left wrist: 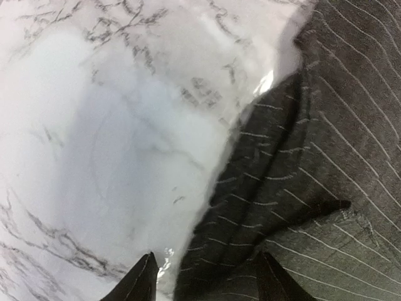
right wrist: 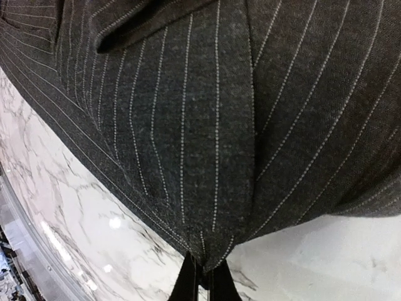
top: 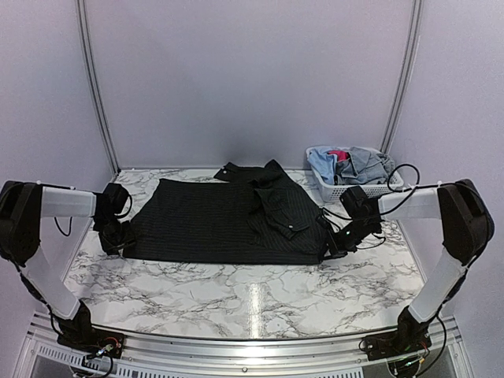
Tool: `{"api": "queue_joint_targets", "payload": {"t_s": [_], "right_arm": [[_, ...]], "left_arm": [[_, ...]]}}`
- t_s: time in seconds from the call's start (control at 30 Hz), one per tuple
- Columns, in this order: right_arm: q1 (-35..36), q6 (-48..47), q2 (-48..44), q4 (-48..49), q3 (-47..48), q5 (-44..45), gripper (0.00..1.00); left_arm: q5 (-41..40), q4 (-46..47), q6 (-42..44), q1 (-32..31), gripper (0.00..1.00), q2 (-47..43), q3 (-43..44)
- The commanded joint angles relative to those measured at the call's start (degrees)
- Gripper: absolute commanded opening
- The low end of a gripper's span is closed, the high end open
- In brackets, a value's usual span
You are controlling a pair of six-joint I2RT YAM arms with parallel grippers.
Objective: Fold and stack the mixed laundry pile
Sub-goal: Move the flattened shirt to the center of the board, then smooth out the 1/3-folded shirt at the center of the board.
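Left end effector [top: 118, 235] is hovering low at the left edge of the black pinstriped shirt [top: 220, 220]. In the left wrist view its fingertips [left wrist: 145, 276] are standing apart, released, straddling the shirt's hem [left wrist: 250, 207]. One tip is sitting over bare marble and the other over the cloth, and a strip of bench is showing between the marble-side tip and the fabric. No pinch on the cloth is showing.

Right end effector [top: 335, 246] is working at the shirt's right near corner. In the right wrist view its fingers [right wrist: 188, 282] are pressing together, clenched on the very tip of a pinstriped fold [right wrist: 200, 188], so it is grasping the shirt. The cloth is fanning out from that pinch across most of the view.

The shirt is lying spread across the middle of the marble bench [top: 236, 291], between the two arms. Its body is lying largely flat, while the collar and a sleeve are bunching toward the far right.

The rest of the mixed laundry pile [top: 350, 163] is sitting in the white lattice basket [top: 331, 191] at the far right corner of the bench, just beyond the right arm. Light blue, grey-blue and bright pink-red pieces are heaping above the rim.
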Motion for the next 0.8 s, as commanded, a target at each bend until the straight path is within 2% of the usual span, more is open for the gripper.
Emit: {"api": "queue_joint_targets", "payload": {"t_s": [0.0,0.1,0.17,0.2,0.27,0.37,0.47,0.6,0.77], "right_arm": [[0.1,0.9,-3.7,-5.4,-4.4,-0.1,0.00],[0.1,1.8,-7.2,-7.1,-7.2,-0.2,0.00],[0.1,2.5,-9.4,-8.3,-8.1,0.9,0.00],[-0.1,3.2,-10.2,-8.2,-7.9,1.5,0.03],[-0.9,3.5,-10.1,-9.8,-5.2,2.4,0.32],[-1.5,4.3,-10.0,-11.5,-0.1,4.9,0.48],[-1.6,4.7,-9.8,-11.2,4.2,7.1,0.50],[-0.5,6.5,-8.6,-6.3,6.3,2.3,0.49],[5.1,9.5,-3.4,0.2,6.4,-1.6,0.43]], "left_arm": [[2.7,-6.5,-0.9,0.9,0.56,-5.8,-4.7],[3.7,-9.2,-0.2,0.7,0.58,-11.6,-4.6],[4.1,-11.6,1.7,0.6,0.64,-14.4,-2.4],[4.6,-12.8,2.9,0.4,0.67,-15.4,-0.9],[5.6,-13.5,4.7,-0.3,0.72,-16.3,1.9],[9.8,-13.4,7.0,-2.5,0.75,-14.0,6.2],[10.1,-12.7,8.8,-5.8,0.75,-9.8,9.6],[11.7,-9.0,8.7,-9.1,0.75,-4.6,12.1],[14.1,-3.6,4.9,-9.2,0.71,0.5,8.4]]}}
